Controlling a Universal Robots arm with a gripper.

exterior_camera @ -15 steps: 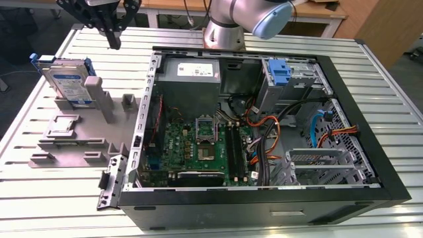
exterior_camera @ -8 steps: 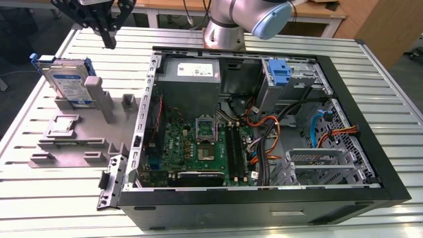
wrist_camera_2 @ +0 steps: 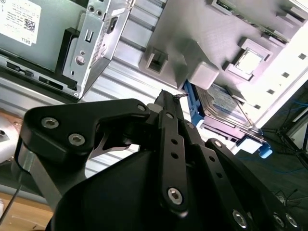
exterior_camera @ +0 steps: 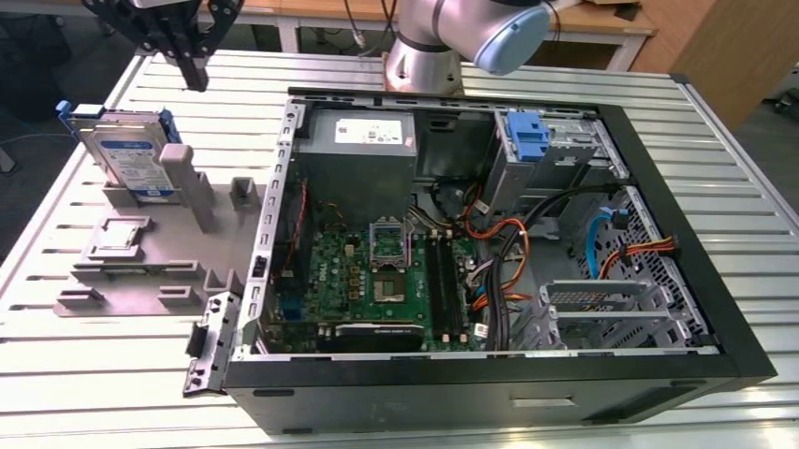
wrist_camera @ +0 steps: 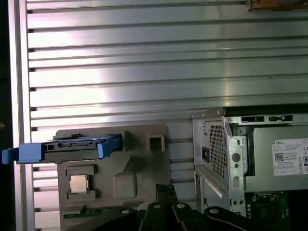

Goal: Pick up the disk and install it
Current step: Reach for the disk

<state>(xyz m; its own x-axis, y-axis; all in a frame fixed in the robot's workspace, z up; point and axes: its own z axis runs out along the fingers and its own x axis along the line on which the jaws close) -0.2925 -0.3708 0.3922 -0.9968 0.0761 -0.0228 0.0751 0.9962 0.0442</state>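
The disk (exterior_camera: pixel 131 157) is a silver-grey drive with a white-and-blue label in a blue carrier. It stands on edge in a slot of the grey fixture (exterior_camera: pixel 138 271) at the exterior view's left. My gripper (exterior_camera: pixel 195 79) hangs above the table behind the disk, a little toward the exterior view's right, clear of it. Its fingers are shut together and hold nothing. The second wrist view shows the gripper (wrist_camera_2: pixel 167 98) near the disk (wrist_camera_2: pixel 226 108). In the first wrist view the disk (wrist_camera: pixel 72 147) appears edge-on, away from the gripper (wrist_camera: pixel 165 188).
An open computer case (exterior_camera: pixel 500 374) lies on the slatted metal table (exterior_camera: pixel 100 374), with motherboard, cables and power supply (exterior_camera: pixel 362 140) inside. A bare blue bracket (exterior_camera: pixel 530 136) sits on the far drive cage. A metal cage (exterior_camera: pixel 624 313) stands near the case front. A processor (exterior_camera: pixel 119 234) rests in the fixture.
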